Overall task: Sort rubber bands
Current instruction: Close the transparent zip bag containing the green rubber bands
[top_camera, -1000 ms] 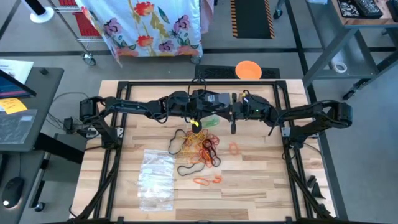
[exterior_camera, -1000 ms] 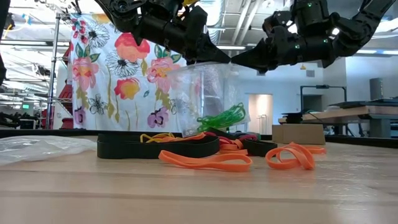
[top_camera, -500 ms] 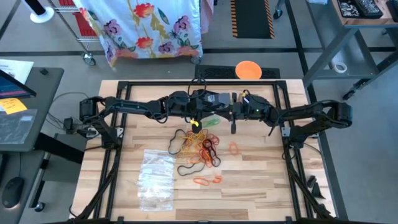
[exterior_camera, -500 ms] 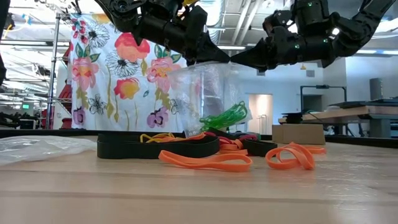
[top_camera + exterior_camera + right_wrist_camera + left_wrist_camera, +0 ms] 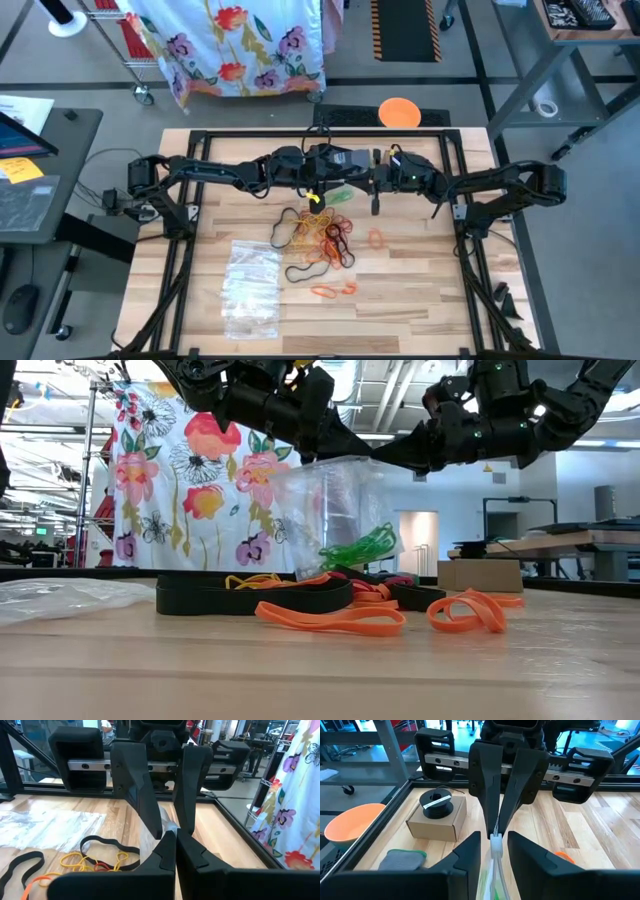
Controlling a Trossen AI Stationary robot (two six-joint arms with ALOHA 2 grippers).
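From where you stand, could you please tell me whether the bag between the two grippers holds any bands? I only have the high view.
Observer: Yes. In the low view the clear bag hangs upright, with green rubber bands bunched near its bottom.
Operator: Thank you. Which gripper holds it?
Observer: The right gripper is shut on the bag's top edge, as its wrist view shows.
Operator: And the left one?
Observer: The left gripper is open, its fingers standing either side of that edge without pinching it.
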